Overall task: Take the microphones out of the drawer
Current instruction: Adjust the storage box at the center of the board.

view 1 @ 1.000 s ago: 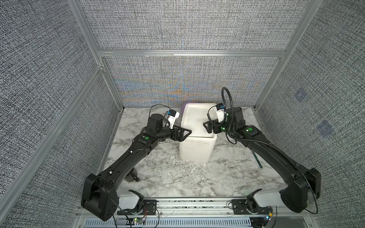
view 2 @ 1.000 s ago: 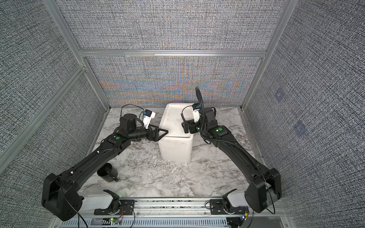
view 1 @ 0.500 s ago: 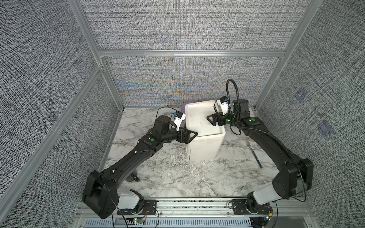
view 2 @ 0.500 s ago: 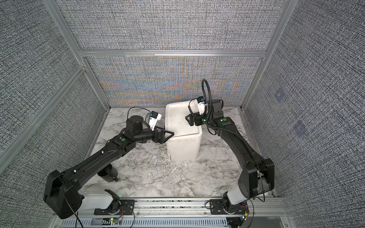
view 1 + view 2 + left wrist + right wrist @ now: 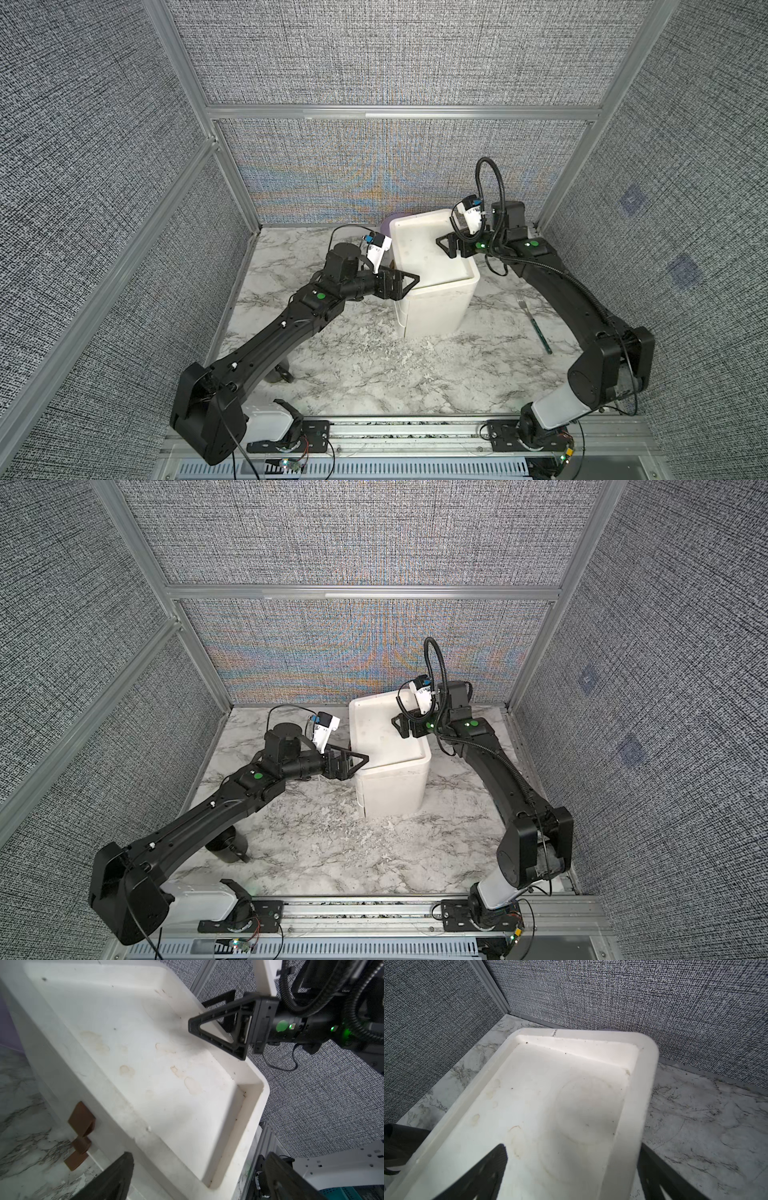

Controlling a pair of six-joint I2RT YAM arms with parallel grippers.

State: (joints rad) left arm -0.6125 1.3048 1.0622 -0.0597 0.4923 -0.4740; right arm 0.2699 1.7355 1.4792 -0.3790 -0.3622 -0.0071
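A white drawer cabinet stands turned at the back of the marble table, its recessed top stained and bare. Brown drawer handles show on its side in the left wrist view, and the drawers look shut. The microphone is hidden. My left gripper is open and straddles the near left corner of the top. My right gripper is open too, with one finger over the tray and one outside its right rim.
A purple thing sits behind the cabinet against the back wall. A fork lies on the table to the right. A dark cup-like object stands under my left arm. Fabric walls close three sides.
Over the last second the cabinet has shifted right and back and turned. Both grippers have moved along with it and stayed open.
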